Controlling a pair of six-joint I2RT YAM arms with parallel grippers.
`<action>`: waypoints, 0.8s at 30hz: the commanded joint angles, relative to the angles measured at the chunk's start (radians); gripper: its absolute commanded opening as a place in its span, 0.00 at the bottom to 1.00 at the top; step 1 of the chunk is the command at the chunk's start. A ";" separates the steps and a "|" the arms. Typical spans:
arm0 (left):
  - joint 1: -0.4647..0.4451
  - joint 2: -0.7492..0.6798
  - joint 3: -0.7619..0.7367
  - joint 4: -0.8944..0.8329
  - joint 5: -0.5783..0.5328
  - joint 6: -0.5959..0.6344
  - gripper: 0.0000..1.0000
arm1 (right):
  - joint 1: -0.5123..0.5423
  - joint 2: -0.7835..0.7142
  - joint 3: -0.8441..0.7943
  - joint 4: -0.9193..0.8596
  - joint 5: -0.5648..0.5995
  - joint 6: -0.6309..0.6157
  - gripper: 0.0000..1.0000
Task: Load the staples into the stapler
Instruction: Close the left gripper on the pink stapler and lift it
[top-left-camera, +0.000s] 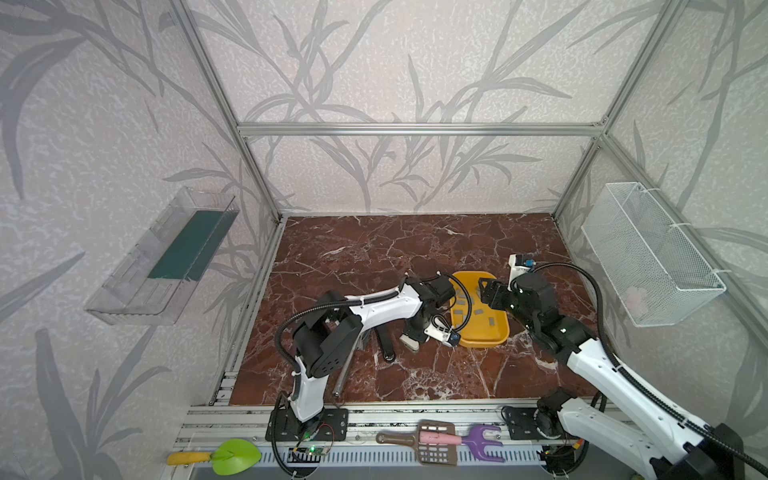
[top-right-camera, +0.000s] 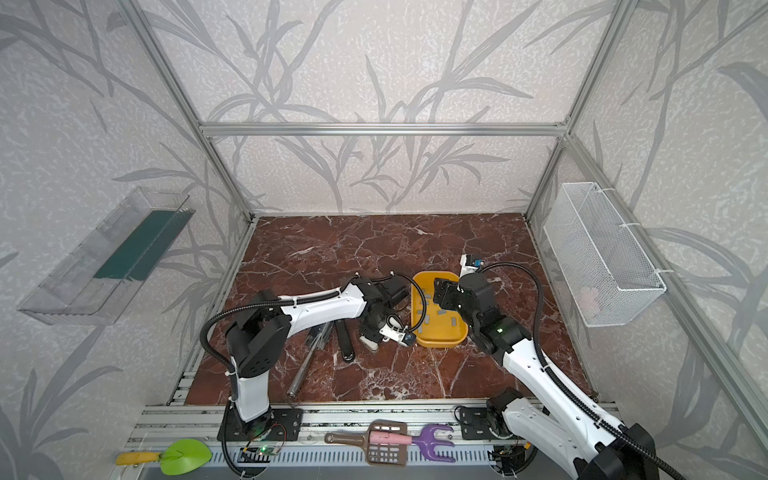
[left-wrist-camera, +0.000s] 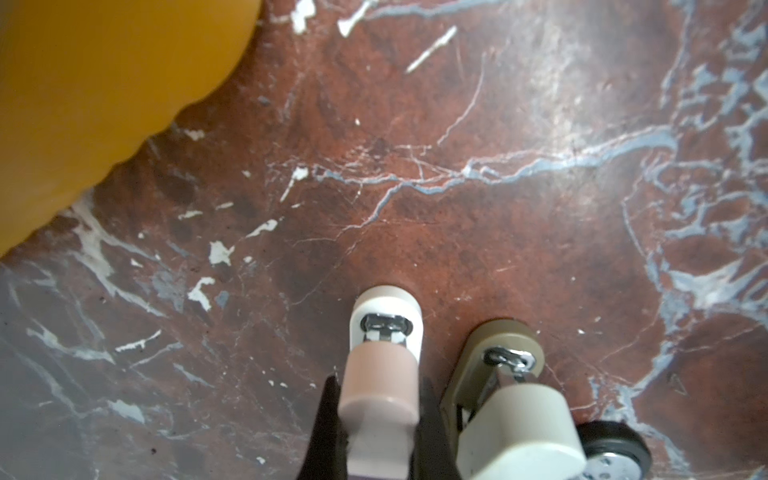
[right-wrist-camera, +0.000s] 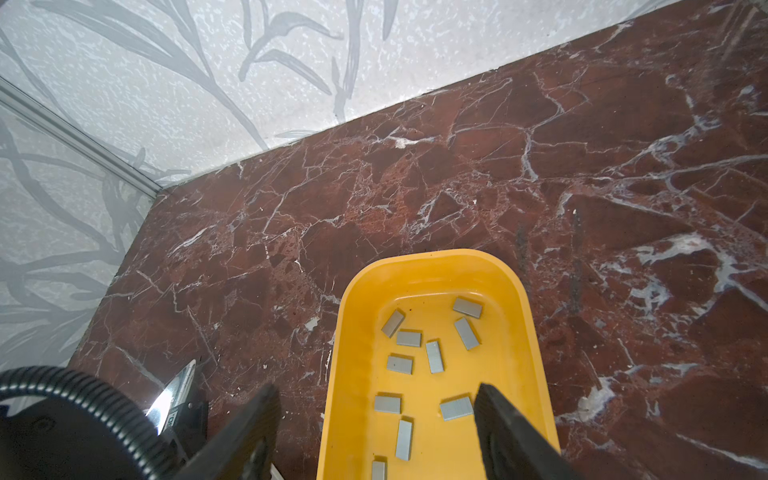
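A red-brown marbled surface (top-left-camera: 374, 257) fills the floor of a metal frame backed by walls with a grey leaf pattern. Toward the right of the surface sits a yellow tray (top-left-camera: 494, 341). The staples (right-wrist-camera: 434, 356) lie scattered flat inside it as small grey strips. The right gripper (right-wrist-camera: 376, 386) hangs above the tray with its jaws spread wide, holding nothing. Just left of the tray, the left gripper (left-wrist-camera: 379, 399) is clenched on the pink stapler (left-wrist-camera: 376, 386), a finger (left-wrist-camera: 328, 415) pressed to each side, and the stapler's white base with its metal anvil points ahead. A beige stapler (left-wrist-camera: 519, 424) sits just beside it. In both top views a black stapler (top-left-camera: 386, 345) lies near, under the left arm.
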 joint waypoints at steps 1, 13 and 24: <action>0.012 -0.009 0.075 -0.093 0.056 -0.003 0.00 | 0.000 -0.016 0.020 0.000 0.009 -0.003 0.75; 0.193 -0.363 -0.032 0.169 0.223 -0.199 0.00 | 0.000 -0.029 0.007 0.064 -0.102 -0.037 0.58; 0.198 -0.437 -0.077 0.200 0.283 -0.192 0.00 | 0.096 0.044 0.039 0.200 -0.354 -0.106 0.49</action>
